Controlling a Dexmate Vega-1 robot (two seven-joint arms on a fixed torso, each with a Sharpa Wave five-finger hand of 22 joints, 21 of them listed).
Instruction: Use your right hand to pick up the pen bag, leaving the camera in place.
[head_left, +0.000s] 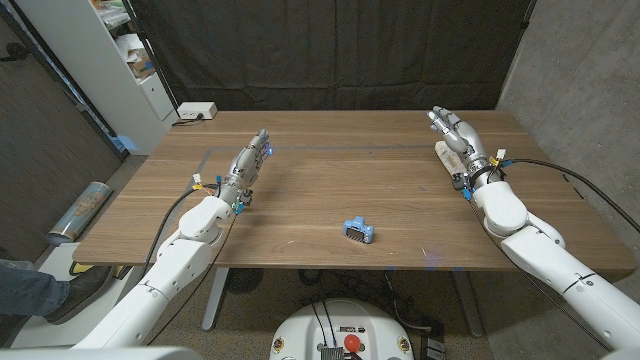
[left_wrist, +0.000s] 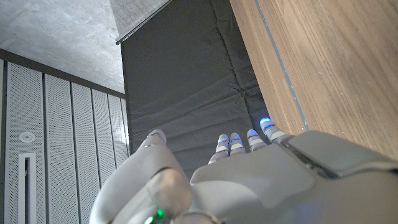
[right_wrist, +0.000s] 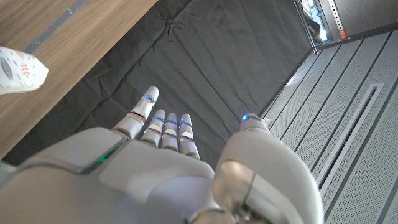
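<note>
One small blue-and-grey camera (head_left: 358, 231) sits on the wooden counter (head_left: 330, 180), near the front edge, roughly midway between the two arms — no lettering on it can be read. The left hand (head_left: 247, 163) and the right hand (head_left: 455, 138) both hold nothing, fingers extended, well apart from the camera. A white box (head_left: 196, 111) lies at the far left corner.

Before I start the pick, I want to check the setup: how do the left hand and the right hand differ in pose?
The left hand shows edge-on with its fingers close together; the right hand shows a broader face with its fingers slightly fanned. The right hand reaches nearer the far edge of the table than the left hand. Both hold nothing and are well apart from the small blue camera.
</note>
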